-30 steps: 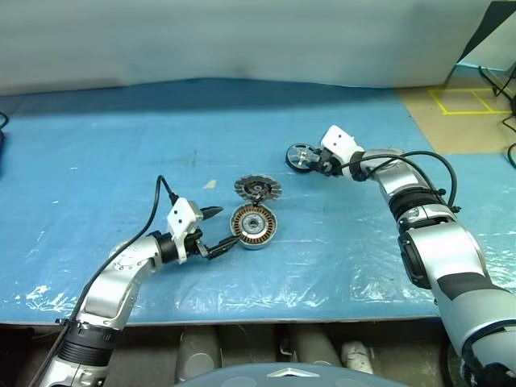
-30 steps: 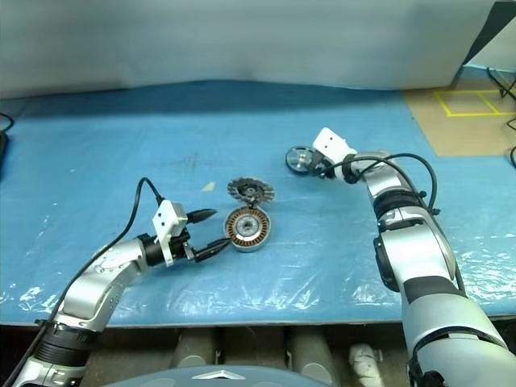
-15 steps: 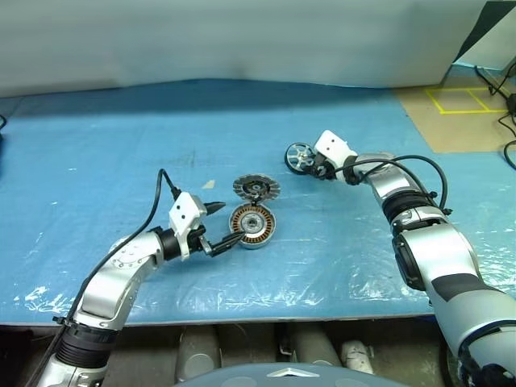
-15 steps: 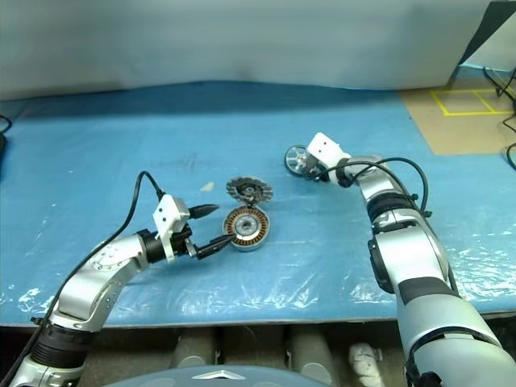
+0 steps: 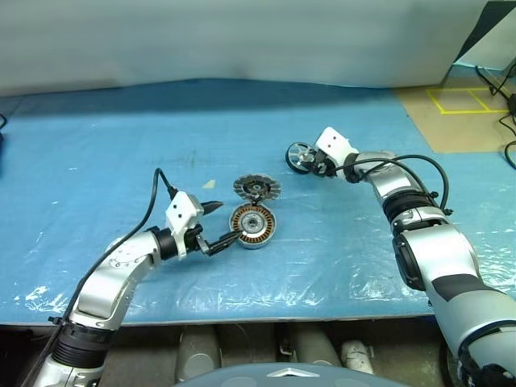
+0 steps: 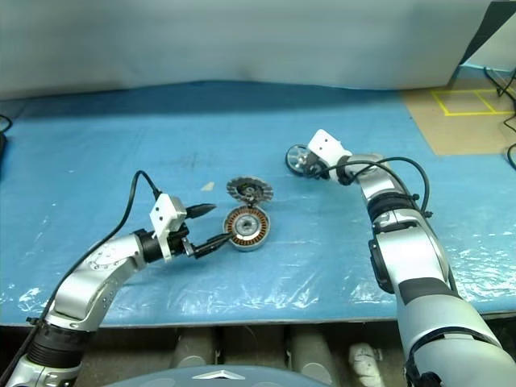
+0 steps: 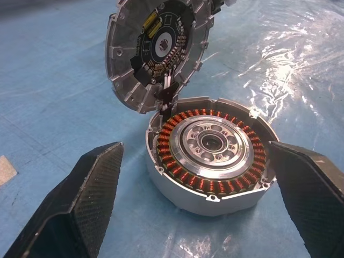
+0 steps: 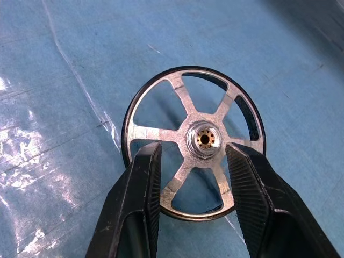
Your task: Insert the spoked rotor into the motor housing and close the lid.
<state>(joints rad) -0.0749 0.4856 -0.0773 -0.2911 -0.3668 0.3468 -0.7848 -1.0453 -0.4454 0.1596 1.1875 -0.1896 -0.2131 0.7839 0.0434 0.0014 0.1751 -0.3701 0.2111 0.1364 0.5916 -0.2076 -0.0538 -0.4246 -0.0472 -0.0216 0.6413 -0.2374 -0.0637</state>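
The motor housing (image 5: 254,226) sits open on the blue sheet, copper windings ringing its silver centre. Its lid (image 5: 255,189) stands tilted up from the far edge, ribbed inside facing me. My left gripper (image 5: 228,222) is open just left of the housing, one finger (image 7: 80,199) on each side of it without touching. Further right and back, my right gripper (image 5: 316,164) is part open over the spoked rotor (image 5: 302,156), a dark-rimmed wheel with silver spokes lying on the sheet. Its fingers (image 8: 140,193) bracket the lower spokes below the hub (image 8: 203,137).
A wrinkled blue plastic sheet (image 5: 121,137) covers the table, whose front edge runs near my arms. A small tan scrap (image 5: 210,184) lies left of the lid. Tan floor with yellow tape (image 5: 459,101) shows at the back right.
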